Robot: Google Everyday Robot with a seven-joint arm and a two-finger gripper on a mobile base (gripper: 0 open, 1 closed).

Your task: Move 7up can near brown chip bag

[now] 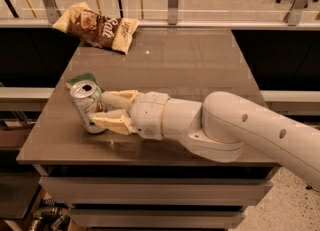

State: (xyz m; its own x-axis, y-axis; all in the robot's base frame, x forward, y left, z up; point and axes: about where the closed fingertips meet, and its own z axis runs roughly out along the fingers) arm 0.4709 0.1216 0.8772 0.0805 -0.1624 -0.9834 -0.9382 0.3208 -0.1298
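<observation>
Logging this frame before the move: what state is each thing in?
can: upright, clamped from both sides.
gripper: shut on the can, front left of the table.
bag: crinkled, lying at the far left corner.
sponge: flat, partly hidden behind the can.

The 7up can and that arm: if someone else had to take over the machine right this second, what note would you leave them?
Gripper: low over the near-left part of the table, fingers closed on either side of the 7up can.
7up can: near the front-left edge, just in front of a green sponge. I cannot tell whether it is lifted off the surface.
Brown chip bag: at the far-left corner, well apart from the can.
Done: can grasped.
Left: carry the can toward the far-left corner, set it down beside the bag and let go.
</observation>
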